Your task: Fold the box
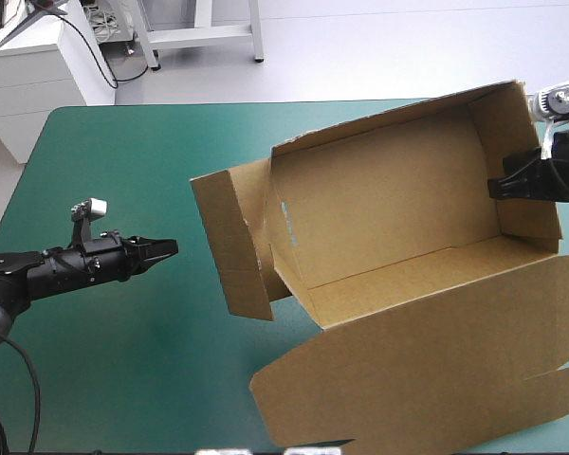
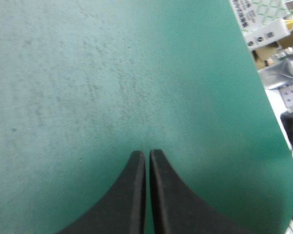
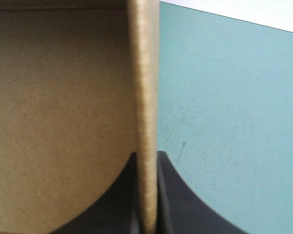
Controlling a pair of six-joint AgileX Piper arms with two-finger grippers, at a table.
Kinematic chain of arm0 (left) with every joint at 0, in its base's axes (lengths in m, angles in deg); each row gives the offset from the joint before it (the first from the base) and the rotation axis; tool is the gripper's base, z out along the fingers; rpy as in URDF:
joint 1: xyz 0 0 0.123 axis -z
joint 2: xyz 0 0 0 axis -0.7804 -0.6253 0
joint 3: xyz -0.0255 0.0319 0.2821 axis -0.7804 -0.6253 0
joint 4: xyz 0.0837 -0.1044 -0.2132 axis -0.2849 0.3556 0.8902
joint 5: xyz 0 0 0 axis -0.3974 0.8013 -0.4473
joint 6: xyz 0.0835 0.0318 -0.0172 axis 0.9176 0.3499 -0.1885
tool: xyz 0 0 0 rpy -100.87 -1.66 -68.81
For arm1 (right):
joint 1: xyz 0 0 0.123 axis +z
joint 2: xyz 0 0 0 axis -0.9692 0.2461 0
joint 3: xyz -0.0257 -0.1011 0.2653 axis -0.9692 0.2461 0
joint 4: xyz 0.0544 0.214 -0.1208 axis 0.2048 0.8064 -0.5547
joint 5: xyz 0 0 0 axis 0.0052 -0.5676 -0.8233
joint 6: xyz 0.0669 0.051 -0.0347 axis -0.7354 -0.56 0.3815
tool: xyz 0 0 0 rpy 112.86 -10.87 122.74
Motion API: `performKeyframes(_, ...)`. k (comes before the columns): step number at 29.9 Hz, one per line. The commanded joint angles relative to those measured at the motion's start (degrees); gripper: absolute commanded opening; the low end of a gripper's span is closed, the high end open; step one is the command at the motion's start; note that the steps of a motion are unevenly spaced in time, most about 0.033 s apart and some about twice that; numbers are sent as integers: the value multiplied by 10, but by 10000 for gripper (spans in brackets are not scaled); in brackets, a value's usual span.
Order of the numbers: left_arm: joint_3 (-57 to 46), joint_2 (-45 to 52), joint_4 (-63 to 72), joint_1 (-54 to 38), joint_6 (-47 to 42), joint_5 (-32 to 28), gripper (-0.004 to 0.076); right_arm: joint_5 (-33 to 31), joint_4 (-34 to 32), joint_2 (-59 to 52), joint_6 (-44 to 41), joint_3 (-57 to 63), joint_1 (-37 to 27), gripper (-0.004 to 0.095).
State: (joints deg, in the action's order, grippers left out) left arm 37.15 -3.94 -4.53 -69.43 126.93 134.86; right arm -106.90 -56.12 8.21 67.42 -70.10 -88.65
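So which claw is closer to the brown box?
The right. The right claw is shut on the box at its end wall; the left claw, shut, hovers over the teal-green cover, clear of the box.

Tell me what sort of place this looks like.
Probably a robotics lab workbench. There is a teal-green covered table. The right tool is shut on one raised wall of the brown box, and the left tool is shut over bare cover.

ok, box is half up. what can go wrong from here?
1. The right hand pinches the box by one end wall only; the board could bend or slip.
2. The left hand is shut and clear of the box, so the splayed left flap has no support.
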Motion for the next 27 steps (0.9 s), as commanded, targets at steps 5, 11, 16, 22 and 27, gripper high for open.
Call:
performKeyframes(5, 14, -11, 118, 21, 76, 118, 285, -2, 30, -14, -3, -16, -5, -19)
performKeyframes(11, 14, -10, 117, 76, 83, 120, 595, 2, 42, -14, -8, -16, -5, -19)
performKeyframes(16, 14, -10, 171, 123, 86, 120, 605, -2, 58, -7, -11, -16, -2, -19)
performKeyframes(22, 14, -10, 248, 139, 100, 120, 605, -2, 60, 3, -27, -16, -2, -19)
performKeyframes(27, 33, -7, 250, 140, 91, 120, 605, 6, 60, 9, -34, -16, -2, -16)
